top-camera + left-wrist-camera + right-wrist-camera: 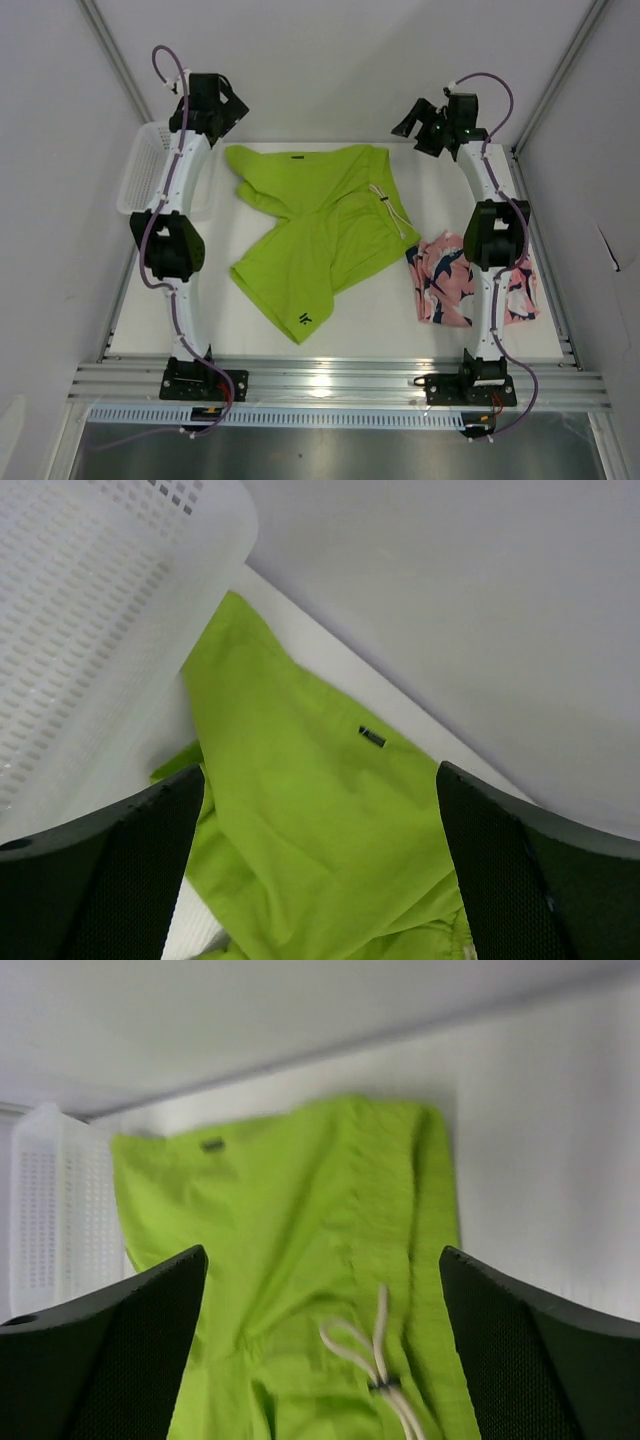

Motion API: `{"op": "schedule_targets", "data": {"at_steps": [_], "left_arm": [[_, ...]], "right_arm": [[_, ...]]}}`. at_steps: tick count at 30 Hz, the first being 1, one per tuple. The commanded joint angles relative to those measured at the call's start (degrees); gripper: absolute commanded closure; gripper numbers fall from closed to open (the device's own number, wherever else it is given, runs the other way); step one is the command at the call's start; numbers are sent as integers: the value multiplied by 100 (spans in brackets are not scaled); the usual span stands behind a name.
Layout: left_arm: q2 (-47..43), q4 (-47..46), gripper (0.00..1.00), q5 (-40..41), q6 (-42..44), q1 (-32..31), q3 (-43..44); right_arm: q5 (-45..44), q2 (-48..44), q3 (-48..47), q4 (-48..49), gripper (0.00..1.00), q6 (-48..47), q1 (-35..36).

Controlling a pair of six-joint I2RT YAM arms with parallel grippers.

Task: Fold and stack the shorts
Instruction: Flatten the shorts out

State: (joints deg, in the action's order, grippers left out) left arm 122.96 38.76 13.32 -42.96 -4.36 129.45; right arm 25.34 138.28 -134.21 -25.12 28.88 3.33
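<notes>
As the left gripper and right gripper hover spread and empty, rumpled lime-green cloth shorts lie beneath their fingers — seemingly awaiting folding.

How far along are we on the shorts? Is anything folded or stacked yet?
Done: nothing looks finished. The lime-green shorts lie loosely spread mid-table, one leg lapped over the other, not a neat fold. The coral-pink shorts sit bunched apart, partly under the right arm.
In hand: nothing. The left gripper and right gripper are open and empty by the green pair's far edge.
Left: fold both pairs, then stack them.
</notes>
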Motion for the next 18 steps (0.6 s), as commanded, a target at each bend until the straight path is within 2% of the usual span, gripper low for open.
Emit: {"op": "schedule_targets", "data": {"at_steps": [1, 3, 4, 5, 7, 9, 10, 11, 13, 14, 16, 18], "left_arm": [[-682, 579, 1, 30, 436, -161, -41], [-991, 711, 1, 109, 586, -485, -558], [-1141, 886, 1, 153, 709, -626, -700], [-1438, 957, 1, 318, 736, -975, -1189], [-1782, 1019, 1, 539, 728, -1381, -1683], [-2397, 853, 1, 732, 649, -2012, -2892], [-2617, 617, 1, 759, 631, -2199, -3221], [-2845, 510, 1, 812, 579, -2584, -4164], [-3539, 124, 1, 979, 587, -3007, -4759], [-3751, 53, 1, 1040, 587, -3436, -5484], [-4173, -35, 1, 1137, 710, -3869, -5842], [-4279, 323, 1, 1313, 535, -4396, -6238]], "right_arm": [[-468, -1456, 1402, -28, 2, -286, 45], [-565, -1847, 2350, -115, 10, -435, 97], [-609, -2109, 2538, -263, 17, -532, 123], [-775, -2208, 2706, -587, 32, -750, 159], [-960, -2401, 3233, -844, 45, -963, 325], [-1154, -2814, 4055, -872, 46, -1130, 413], [-1111, -2963, 4365, -793, 46, -1148, 414], [-1032, -3313, 4673, -575, 47, -1148, 414], [-1145, -3587, 5384, -441, 48, -1209, 458], [-1302, -3684, 5545, -406, 48, -1236, 475], [-1330, -3782, 5887, -371, 45, -1332, 475], [-1330, -3782, 6073, -248, 41, -1342, 449]]}}
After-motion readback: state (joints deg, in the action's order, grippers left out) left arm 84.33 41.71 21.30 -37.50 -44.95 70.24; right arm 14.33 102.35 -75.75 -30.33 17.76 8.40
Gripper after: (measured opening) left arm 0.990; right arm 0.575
